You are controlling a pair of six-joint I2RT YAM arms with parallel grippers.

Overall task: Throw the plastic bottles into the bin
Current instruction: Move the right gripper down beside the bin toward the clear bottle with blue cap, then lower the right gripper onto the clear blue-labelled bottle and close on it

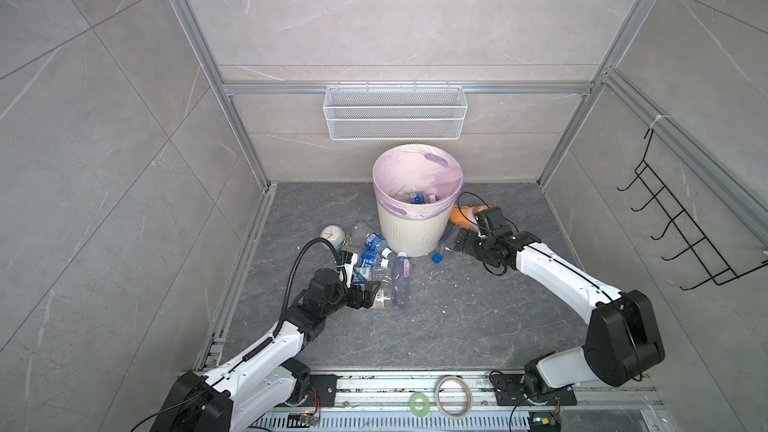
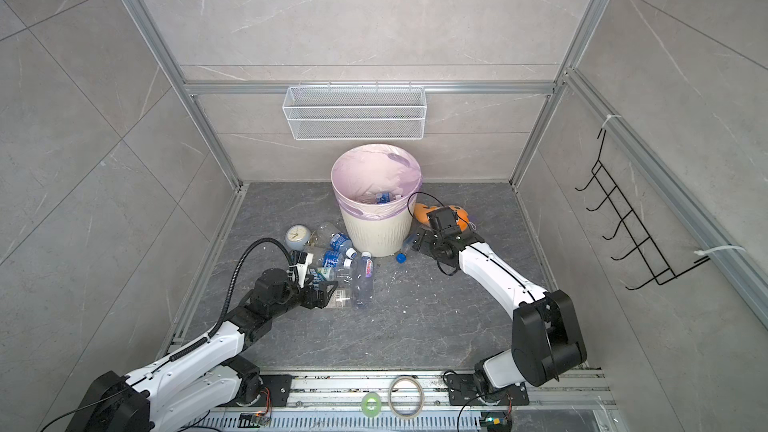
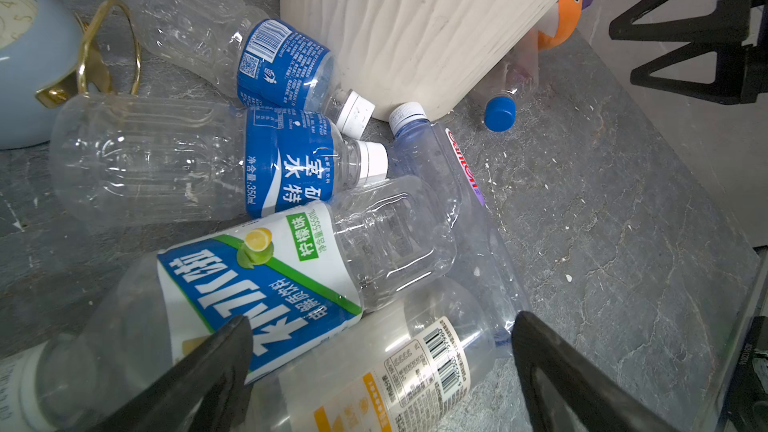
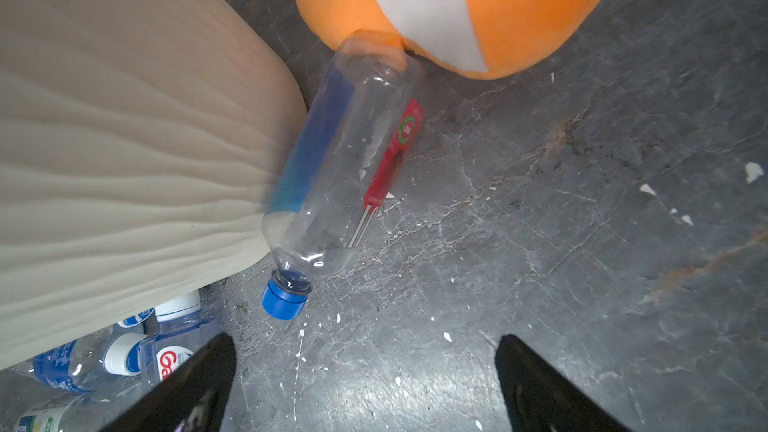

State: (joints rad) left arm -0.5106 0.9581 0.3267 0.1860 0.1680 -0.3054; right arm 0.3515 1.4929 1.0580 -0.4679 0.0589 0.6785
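Clear bottles [image 1: 376, 268] heaped left of bin [image 1: 417, 231]; some already inside. Left pincer [image 3: 380, 351] released, straddling a yellow-label bottle [image 3: 374, 384]. Right pincer [image 4: 365, 363] released, short of blue-capped bottle [image 4: 345, 168] against bin. Pickup step; next: close, lift over rim.

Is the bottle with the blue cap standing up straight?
No, the bottle with the blue cap lies on its side on the floor, resting against the foot of the bin, with its bottom end against the orange plush toy.

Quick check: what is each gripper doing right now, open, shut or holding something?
Left gripper: jaws open, holding nothing.
Right gripper: jaws open, holding nothing.
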